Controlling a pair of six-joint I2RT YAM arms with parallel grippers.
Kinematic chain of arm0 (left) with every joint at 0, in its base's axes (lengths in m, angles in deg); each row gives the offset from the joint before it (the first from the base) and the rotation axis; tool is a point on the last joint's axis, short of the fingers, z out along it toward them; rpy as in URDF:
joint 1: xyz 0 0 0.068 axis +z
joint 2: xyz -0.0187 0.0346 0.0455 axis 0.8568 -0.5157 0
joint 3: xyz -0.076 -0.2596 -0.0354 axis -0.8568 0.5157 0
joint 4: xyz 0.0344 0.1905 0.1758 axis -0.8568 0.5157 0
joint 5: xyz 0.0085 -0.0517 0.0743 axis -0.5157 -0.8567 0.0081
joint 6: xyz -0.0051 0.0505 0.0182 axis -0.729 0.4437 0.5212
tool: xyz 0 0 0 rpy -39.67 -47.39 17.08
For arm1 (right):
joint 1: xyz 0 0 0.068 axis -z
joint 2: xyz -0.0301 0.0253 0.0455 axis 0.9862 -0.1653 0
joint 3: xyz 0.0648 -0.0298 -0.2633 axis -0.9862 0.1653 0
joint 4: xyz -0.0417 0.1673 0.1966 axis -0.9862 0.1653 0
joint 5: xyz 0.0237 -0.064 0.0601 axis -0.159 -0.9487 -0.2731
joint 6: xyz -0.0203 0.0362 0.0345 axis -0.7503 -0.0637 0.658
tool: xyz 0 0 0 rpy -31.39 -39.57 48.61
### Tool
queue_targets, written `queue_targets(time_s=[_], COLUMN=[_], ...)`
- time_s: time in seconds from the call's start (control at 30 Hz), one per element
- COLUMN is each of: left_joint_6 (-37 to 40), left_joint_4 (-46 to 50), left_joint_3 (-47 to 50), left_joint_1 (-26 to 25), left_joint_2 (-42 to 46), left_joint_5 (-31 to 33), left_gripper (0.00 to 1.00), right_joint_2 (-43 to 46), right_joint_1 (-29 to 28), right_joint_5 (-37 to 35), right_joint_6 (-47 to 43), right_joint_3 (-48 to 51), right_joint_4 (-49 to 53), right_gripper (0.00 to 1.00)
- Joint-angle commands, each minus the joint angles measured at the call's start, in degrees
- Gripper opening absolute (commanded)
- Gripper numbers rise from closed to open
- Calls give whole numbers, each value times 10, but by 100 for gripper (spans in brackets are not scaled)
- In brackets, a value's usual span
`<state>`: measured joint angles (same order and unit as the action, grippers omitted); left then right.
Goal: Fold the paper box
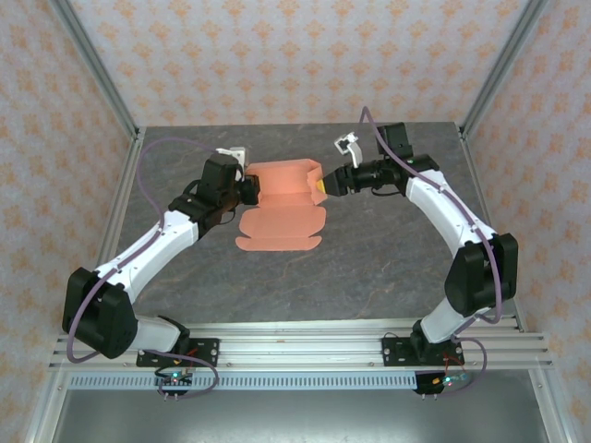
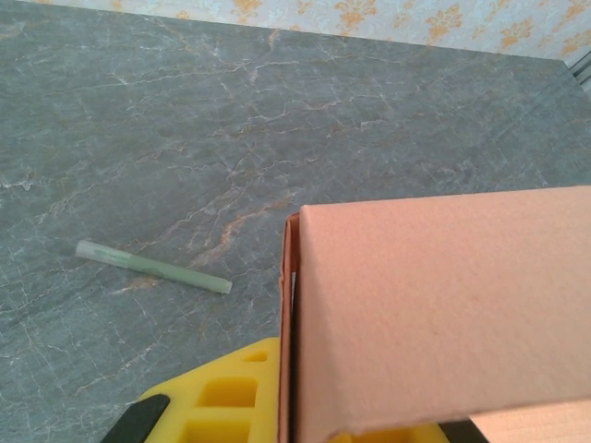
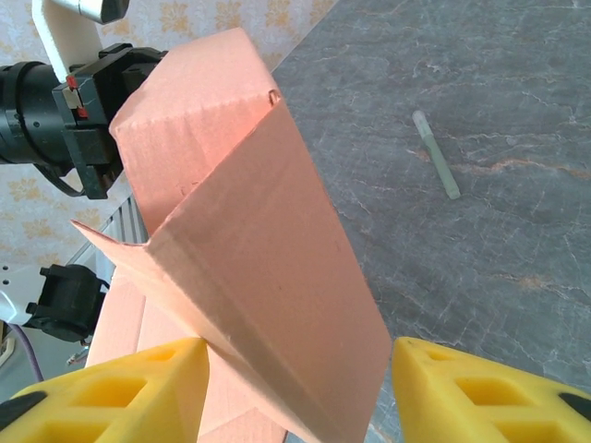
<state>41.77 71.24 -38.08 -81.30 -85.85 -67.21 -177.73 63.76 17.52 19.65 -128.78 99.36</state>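
Note:
The salmon-orange paper box (image 1: 282, 208) is held up above mid-table, its rear part folded up into a raised body and a flat flap (image 1: 277, 235) spread toward me. My left gripper (image 1: 251, 190) is at the box's left end. In the left wrist view its yellow fingers (image 2: 222, 397) sit either side of an upright card wall (image 2: 289, 295), shut on it, and a folded panel (image 2: 443, 314) covers the far finger. My right gripper (image 1: 323, 185) is at the right end. Its fingers (image 3: 138, 388) stand half open with the box's raised corner (image 3: 268, 277) between them.
A thin grey-green stick (image 2: 152, 268) lies loose on the grey marbled tabletop (image 2: 185, 120) beyond the box; the right wrist view shows the stick (image 3: 436, 155) too. My left arm's black wrist (image 3: 55, 111) is close to the left of the box. Patterned walls and metal posts enclose the table.

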Motion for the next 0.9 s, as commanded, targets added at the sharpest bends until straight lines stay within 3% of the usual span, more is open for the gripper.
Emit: queue_targets(time_s=[0.0, 0.27, 0.87], left_joint_6=[0, 0, 0], left_joint_4=[3, 12, 32], left_joint_3=[-22, -36, -67], left_joint_1=[2, -9, -38], left_joint_2=[1, -11, -36], left_joint_5=[-16, -18, -6], left_gripper=[0, 0, 0], right_joint_2=[0, 21, 71], right_joint_1=[-7, -18, -57], right_joint_5=[-13, -69, -271], right_joint_6=[-15, 15, 28], right_joint_3=[-17, 6, 51], right_joint_4=[-1, -50, -111], right_gripper=[52, 46, 45])
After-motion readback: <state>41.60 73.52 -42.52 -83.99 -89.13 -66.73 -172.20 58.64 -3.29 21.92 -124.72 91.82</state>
